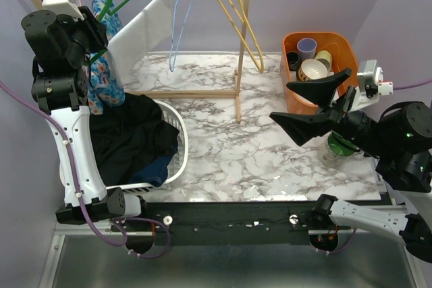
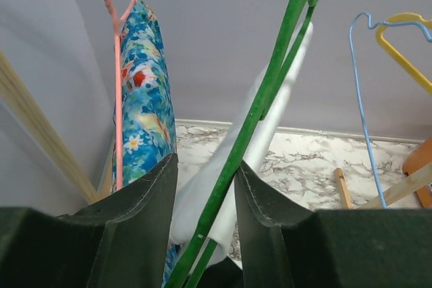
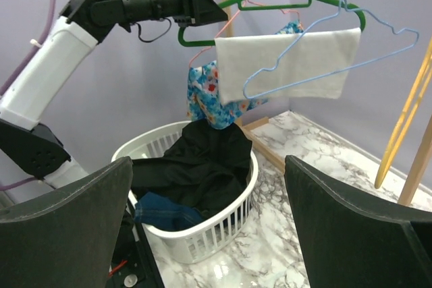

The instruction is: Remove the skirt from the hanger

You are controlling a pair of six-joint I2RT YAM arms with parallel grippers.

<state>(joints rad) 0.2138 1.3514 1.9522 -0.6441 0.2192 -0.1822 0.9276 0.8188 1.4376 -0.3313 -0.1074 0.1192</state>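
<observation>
The black skirt [image 1: 131, 136] lies heaped in the white laundry basket [image 1: 181, 141]; it also shows in the right wrist view [image 3: 202, 160]. The light-blue hanger [image 1: 181, 18] hangs bare on the rail, also seen in the left wrist view [image 2: 361, 112] and the right wrist view [image 3: 324, 65]. My left gripper [image 1: 101, 32] is raised at the rail, closed on the green hanger [image 2: 270, 92], which passes between its fingers [image 2: 206, 180]. My right gripper [image 1: 280, 101] is wide open and empty over the right of the table, facing the basket [image 3: 208, 161].
A white cloth [image 1: 145, 28] hangs over the green hanger. A blue floral garment [image 1: 104, 79] hangs at the far left. A yellow hanger [image 1: 239, 18] hangs right of the blue one. A navy garment [image 3: 162, 210] lies in the basket. An orange bin [image 1: 337, 45] of cups stands at the right.
</observation>
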